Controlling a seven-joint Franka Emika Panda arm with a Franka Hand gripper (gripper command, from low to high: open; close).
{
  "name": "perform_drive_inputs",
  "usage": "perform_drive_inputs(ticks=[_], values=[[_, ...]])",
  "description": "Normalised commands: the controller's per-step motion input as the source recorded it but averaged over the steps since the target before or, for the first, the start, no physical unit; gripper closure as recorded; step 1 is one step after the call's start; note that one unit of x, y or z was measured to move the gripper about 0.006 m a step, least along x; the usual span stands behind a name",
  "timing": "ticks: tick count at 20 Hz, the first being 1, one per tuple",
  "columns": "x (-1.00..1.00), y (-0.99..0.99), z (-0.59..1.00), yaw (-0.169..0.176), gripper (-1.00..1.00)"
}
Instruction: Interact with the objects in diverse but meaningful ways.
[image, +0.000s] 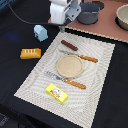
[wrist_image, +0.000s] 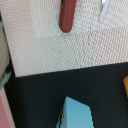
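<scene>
My gripper (image: 61, 27) hangs above the far edge of the woven placemat (image: 30, 82), between the pale blue carton (image: 40, 32) and the dark red-brown sausage (image: 69, 46). Its fingers are too blurred to tell open from shut, and nothing shows between them. The orange-yellow bread loaf (image: 30, 53) lies on the black cloth at the exterior view's left. The flat yellow box (image: 57, 93) lies on the mat's near part. The wrist view shows the sausage (wrist_image: 67, 15), the carton (wrist_image: 76, 115), an orange sliver of the loaf (wrist_image: 125, 86), and no fingers.
A round wooden plate (image: 69, 65) sits mid-mat between an orange-handled knife (image: 82, 57) and fork (image: 67, 80). A grey pot and a cream-coloured bowl stand on a pinkish board (image: 105, 27) at the back right. The knife blade (wrist_image: 103, 10) shows in the wrist view.
</scene>
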Motion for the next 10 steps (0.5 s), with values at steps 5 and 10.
perform_drive_inputs(ticks=[5, 10], values=[[0.21, 0.04, -0.38, -0.043, -1.0], [0.18, 0.08, -0.3, -0.037, -1.0]])
